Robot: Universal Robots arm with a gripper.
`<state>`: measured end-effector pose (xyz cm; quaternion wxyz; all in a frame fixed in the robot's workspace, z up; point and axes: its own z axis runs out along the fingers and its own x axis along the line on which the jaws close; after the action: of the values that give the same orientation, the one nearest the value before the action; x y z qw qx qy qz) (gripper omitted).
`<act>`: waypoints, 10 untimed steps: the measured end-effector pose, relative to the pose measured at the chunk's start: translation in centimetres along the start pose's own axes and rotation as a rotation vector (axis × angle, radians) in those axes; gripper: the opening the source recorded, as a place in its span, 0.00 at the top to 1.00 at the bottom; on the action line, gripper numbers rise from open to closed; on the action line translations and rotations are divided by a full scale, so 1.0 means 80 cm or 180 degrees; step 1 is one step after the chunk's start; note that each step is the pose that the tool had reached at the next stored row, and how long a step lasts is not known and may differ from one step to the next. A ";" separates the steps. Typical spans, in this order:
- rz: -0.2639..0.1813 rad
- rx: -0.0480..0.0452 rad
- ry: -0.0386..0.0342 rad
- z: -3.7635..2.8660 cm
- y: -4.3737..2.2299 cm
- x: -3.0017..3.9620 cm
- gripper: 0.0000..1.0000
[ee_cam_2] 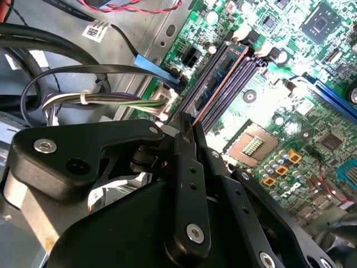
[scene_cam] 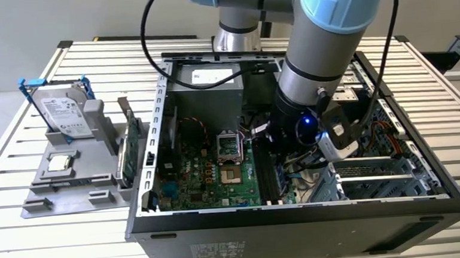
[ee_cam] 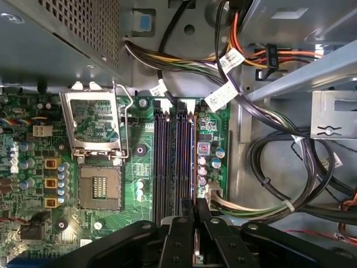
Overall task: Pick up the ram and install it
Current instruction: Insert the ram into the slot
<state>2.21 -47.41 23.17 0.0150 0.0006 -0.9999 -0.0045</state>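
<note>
My gripper (scene_cam: 284,158) is down inside the open computer case (scene_cam: 299,212), over the motherboard (scene_cam: 209,178). It is shut on the ram (ee_cam_2: 220,84), a thin blue stick with a copper-coloured edge, seen edge-on in both wrist views. The ram (ee_cam: 193,162) runs out from between the black fingertips (ee_cam: 181,226) and lies along the outermost of the memory slots (ee_cam: 170,162), on the side toward the case wall. Whether it is seated in that slot or just above it, I cannot tell.
The empty CPU socket (ee_cam: 99,187) lies beside the slots. Cable bundles (ee_cam: 279,167) crowd the far side of the ram. Outside the case, a grey fixture (scene_cam: 73,186) holds a hard drive (scene_cam: 63,112) in a blue bracket and a green card (scene_cam: 132,132).
</note>
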 end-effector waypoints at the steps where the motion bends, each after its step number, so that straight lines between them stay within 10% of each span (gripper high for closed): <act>1: 0.0000 0.0001 0.0000 0.0013 0.0000 0.0000 1.00; 10: 0.0000 0.0003 0.0000 0.0047 0.0000 -0.0002 1.00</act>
<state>2.22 -47.41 22.80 0.0150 0.0006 -0.9999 -0.0041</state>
